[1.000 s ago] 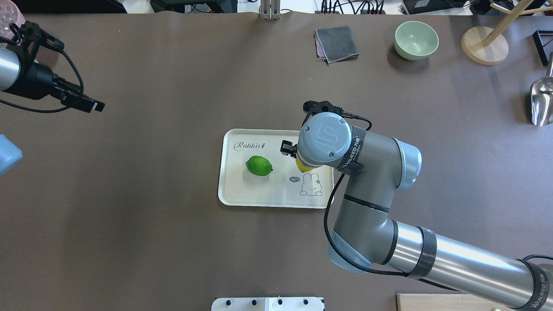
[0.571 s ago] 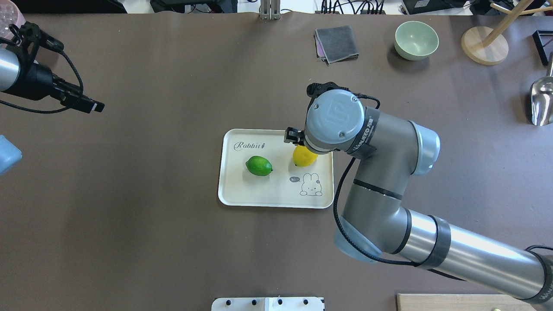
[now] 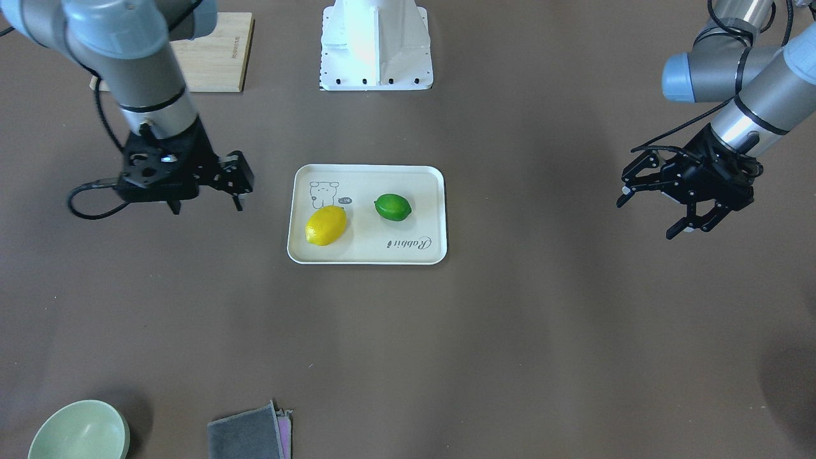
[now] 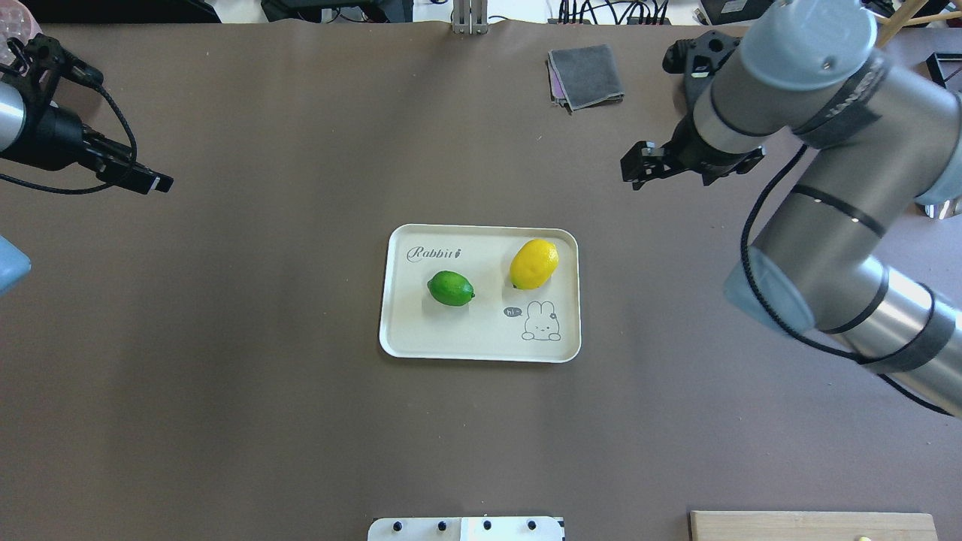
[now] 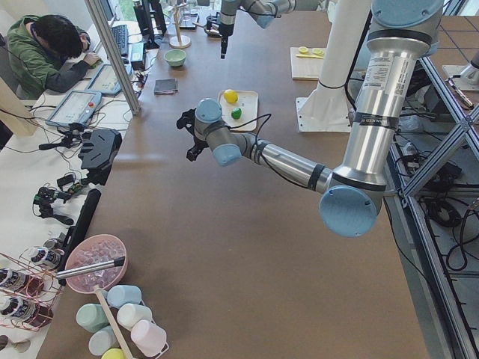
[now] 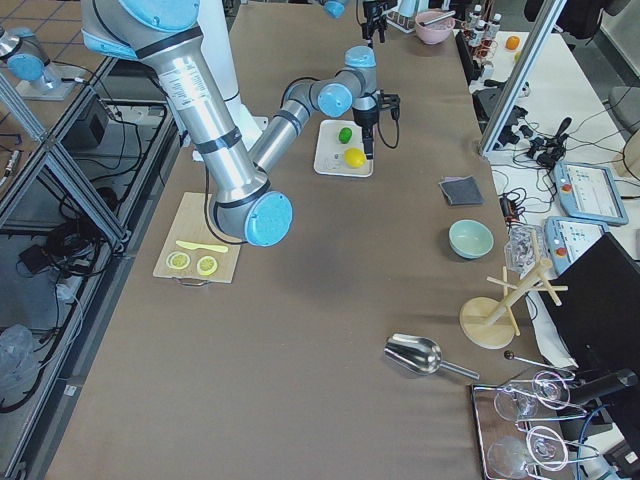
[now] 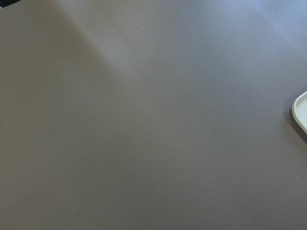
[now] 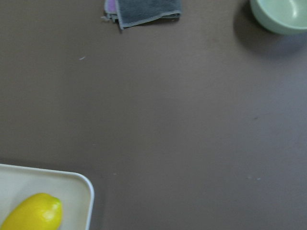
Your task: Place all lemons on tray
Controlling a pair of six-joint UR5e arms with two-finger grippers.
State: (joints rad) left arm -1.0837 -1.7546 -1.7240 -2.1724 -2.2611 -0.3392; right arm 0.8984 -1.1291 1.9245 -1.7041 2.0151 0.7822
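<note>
on table (image 4: 225, 421), tray (image 4: 481, 344) holds yellow lemon (image 4: 533, 264), green lemon (image 4: 450, 288), a short way from parted right end effector (image 3: 206, 204).

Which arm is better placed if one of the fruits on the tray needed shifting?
Right. The right arm hovers close to the tray, on the side of the yellow lemon, jaws open; the left arm sits much farther out. However, the green lemon lies on the tray too, so likely nothing remains.
</note>
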